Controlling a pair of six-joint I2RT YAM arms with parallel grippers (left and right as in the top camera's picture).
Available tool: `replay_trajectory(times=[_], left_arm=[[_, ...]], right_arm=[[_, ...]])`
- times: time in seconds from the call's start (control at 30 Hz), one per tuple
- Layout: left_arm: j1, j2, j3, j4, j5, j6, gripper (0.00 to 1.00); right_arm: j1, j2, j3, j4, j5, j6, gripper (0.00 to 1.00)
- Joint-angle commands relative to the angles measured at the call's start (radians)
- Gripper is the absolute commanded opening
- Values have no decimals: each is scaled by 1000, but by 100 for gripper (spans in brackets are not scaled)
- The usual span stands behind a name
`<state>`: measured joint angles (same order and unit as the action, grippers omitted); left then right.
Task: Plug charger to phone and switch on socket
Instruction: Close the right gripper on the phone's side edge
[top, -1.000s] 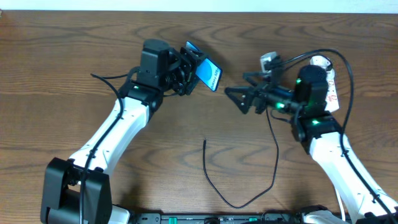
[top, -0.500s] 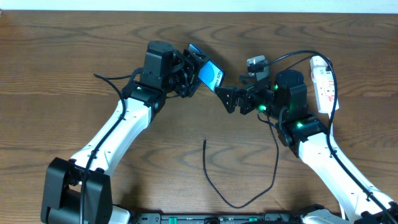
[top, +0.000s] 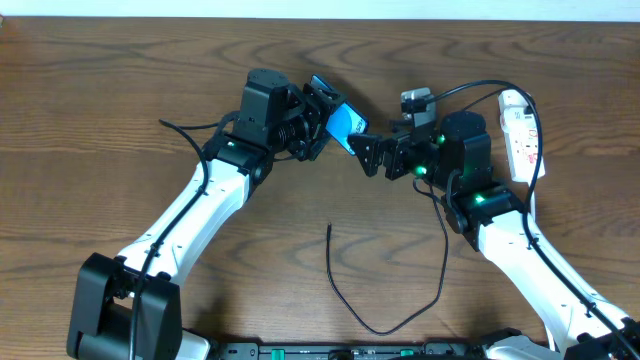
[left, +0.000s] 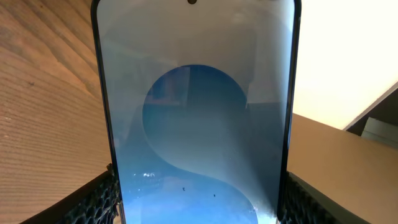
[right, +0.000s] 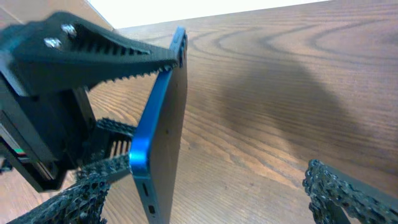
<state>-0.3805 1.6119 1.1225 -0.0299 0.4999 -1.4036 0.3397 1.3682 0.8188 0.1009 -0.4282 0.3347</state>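
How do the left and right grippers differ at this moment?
The left gripper is clamped on the phone by its long edges, holding it off the table; the right gripper stands wide open, holding nothing. The left one touches the phone; the right one only faces its top end. Both are black.

looks like a robotics lab bench: white-and-black robot arms (top: 190, 215) mounted at lower left and lower right on a brown wood-grain table (top: 90, 120).
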Motion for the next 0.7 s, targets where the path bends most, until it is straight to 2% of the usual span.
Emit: replay_trajectory(times=[0.0, 0.57, 0.67], left_arm=[[-2, -28, 9, 8, -3, -13, 7], [-45, -28, 9, 8, -4, -47, 7], [-48, -28, 9, 10, -4, -74, 7]], right_arm=[[8, 6, 19, 5, 7, 60, 99], [9, 6, 19, 3, 8, 84, 99], [9, 6, 19, 3, 8, 85, 97]])
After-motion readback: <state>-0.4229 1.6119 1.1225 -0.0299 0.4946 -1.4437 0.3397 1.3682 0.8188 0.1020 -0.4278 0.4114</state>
